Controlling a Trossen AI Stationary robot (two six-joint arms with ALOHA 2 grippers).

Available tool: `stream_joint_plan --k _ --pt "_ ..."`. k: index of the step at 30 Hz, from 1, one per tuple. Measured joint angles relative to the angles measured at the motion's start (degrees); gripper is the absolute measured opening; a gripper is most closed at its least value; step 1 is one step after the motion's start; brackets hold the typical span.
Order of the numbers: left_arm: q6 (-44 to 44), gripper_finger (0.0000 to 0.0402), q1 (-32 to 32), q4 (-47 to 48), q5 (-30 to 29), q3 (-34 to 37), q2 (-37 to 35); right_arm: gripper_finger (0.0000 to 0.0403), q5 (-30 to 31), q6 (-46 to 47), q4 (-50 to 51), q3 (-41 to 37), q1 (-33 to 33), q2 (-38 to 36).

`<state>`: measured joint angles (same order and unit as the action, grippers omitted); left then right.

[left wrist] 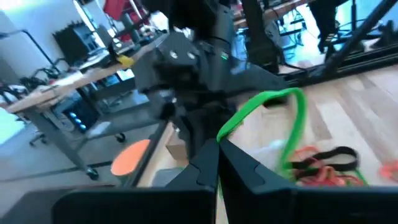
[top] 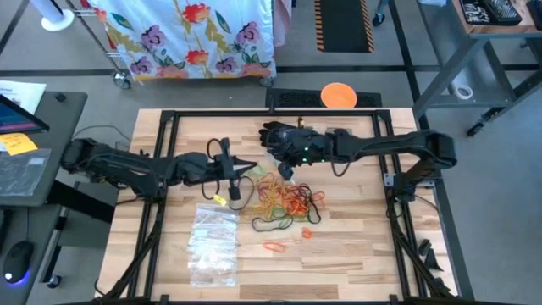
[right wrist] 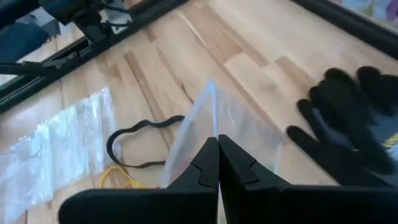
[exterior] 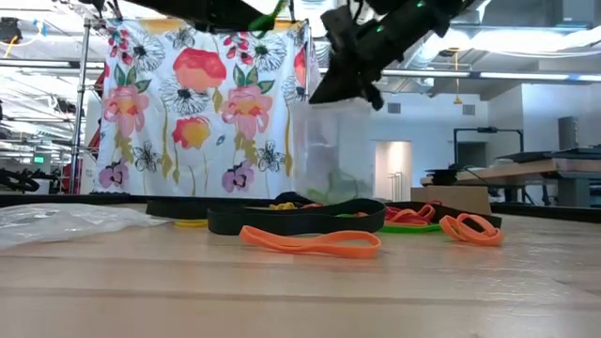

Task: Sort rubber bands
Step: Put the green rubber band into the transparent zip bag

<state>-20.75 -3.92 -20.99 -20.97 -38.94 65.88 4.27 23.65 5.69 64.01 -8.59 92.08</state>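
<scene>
High view: The left gripper (top: 246,168) reached in from the left over the middle of the table (top: 356,246), fingers pinched on a green rubber band (top: 251,172). The right gripper (top: 285,170) came across from the right, clamped on a clear bag (top: 269,169) just beside the left gripper. The heap of rubber bands (top: 288,202) lay just nearer than both, with loose orange ones nearer still. A stack of clear bags (top: 212,241) sat to the near left, and a black glove (top: 284,135) lay at the far side.

Low view: The bag (exterior: 331,155) hung upright above the table from the right gripper (exterior: 343,80), something green in its bottom. An orange band (exterior: 310,241) lay nearest, and a black band (exterior: 296,216) behind it.

Left wrist view: The closed fingers (left wrist: 205,165) gripped the green band (left wrist: 291,124), which arched up and out from them. The heap (left wrist: 323,165) lay beyond.

Right wrist view: The fingers (right wrist: 208,165) were shut on the bag's upper edge (right wrist: 208,112); only here was that hold plain. The glove (right wrist: 348,124) lay on the wood, with a black band (right wrist: 143,140), the stack (right wrist: 56,149) and a yellow band (right wrist: 118,177) on the other side.

Step in hand: Likely carrying one green band to the held bag.

Next move: It would call for bringing the band over the bag's mouth and letting go. Whether the mouth stood open, no view showed.
</scene>
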Motion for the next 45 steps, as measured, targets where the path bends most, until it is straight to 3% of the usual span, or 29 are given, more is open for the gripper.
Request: stream_joint_plan --k 7,15,24,36,40,45 --pt "-2.84 0.0 3.05 -5.24 2.43 0.0 5.27 0.0 -7.79 3.37 -10.29 1.28 0.36 2.91" --pt "-3.25 0.0 4.65 -6.81 2.6 0.0 10.05 0.0 -7.65 3.38 -9.88 3.05 -0.03 2.52" --pt "-3.49 0.0 4.98 -1.97 -0.67 0.0 10.26 0.0 -8.1 4.46 -11.39 3.34 -1.39 2.24" --pt "3.4 0.0001 7.78 -0.43 -2.4 0.02 10.26 0.0 -8.93 5.04 -11.54 3.34 0.36 2.24" --pt "2.17 0.0029 7.22 -0.31 -1.17 0.02 10.23 0.0 -8.77 5.02 -10.4 3.34 0.27 2.24" --pt "1.5 0.0095 5.39 0.58 0.08 0.02 10.11 0.0 -8.72 5.01 -8.87 3.34 -0.83 2.24"
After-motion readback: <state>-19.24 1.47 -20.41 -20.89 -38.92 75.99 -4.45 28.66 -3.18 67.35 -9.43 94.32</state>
